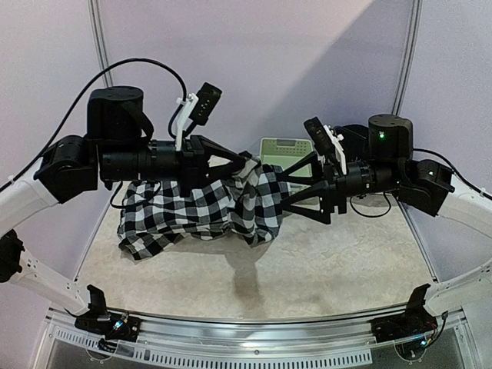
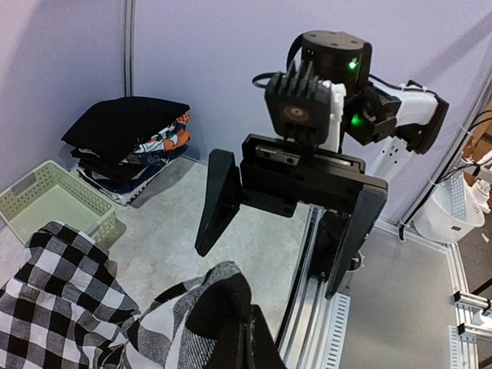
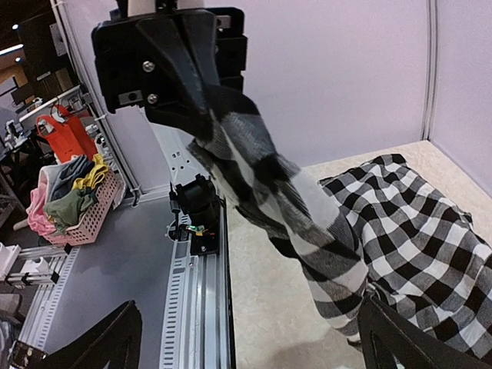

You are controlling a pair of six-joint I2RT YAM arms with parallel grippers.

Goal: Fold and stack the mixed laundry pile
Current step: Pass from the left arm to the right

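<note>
A black-and-white checked shirt [image 1: 192, 209] hangs lifted by one edge, its lower part resting on the table. My left gripper [image 1: 247, 164] is shut on that raised edge; in the left wrist view its fingers [image 2: 250, 319] pinch a fold of the shirt [image 2: 69, 307]. My right gripper [image 1: 283, 192] stands wide open, facing the left one, its fingers either side of the hanging cloth without touching it. From the right wrist view the shirt [image 3: 277, 192] drapes down from the left gripper [image 3: 177, 61], and the right gripper [image 3: 247, 307] holds nothing. A folded stack topped by a black cloth [image 2: 127, 127] lies at the back.
A pale green slotted basket [image 2: 46, 201] sits next to the folded stack, also visible behind the arms [image 1: 280, 148]. The metal rail [image 3: 192, 292] runs along the table's near edge. Off the table stand a pink basket of clothes [image 3: 69, 201] and a white basket [image 2: 450, 211].
</note>
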